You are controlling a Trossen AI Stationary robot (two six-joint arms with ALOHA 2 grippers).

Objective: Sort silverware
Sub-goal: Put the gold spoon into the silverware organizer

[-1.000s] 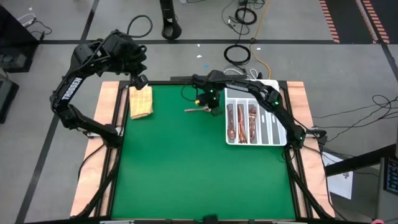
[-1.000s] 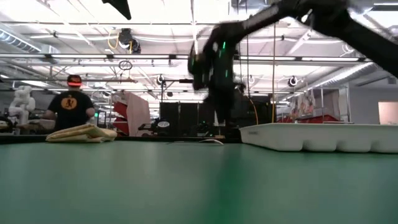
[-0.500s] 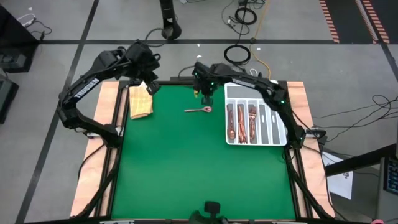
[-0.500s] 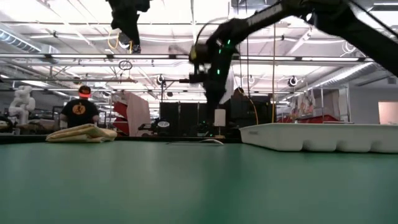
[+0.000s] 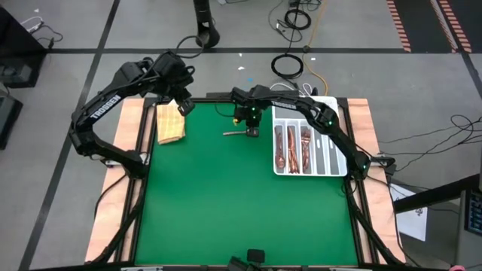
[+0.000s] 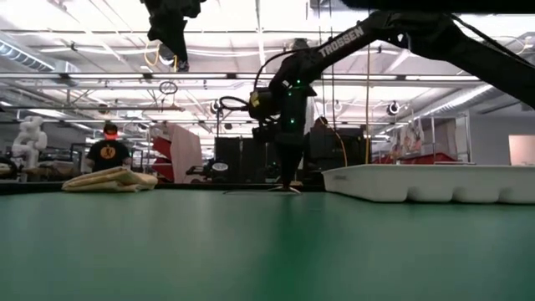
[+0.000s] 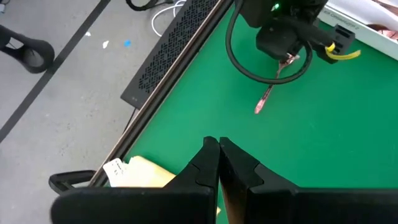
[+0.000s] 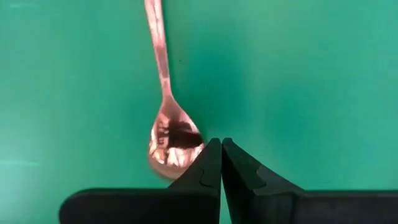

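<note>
My left claw [image 5: 183, 108] is hovering pressed together above the cloth [image 5: 170, 123], waiting. My right claw [image 8: 221, 163], lifted half a second ago, is dropping again, pressed together, tips on the table beside the spoon [image 8: 169, 127], bowl touching. No grasp yet.
</note>
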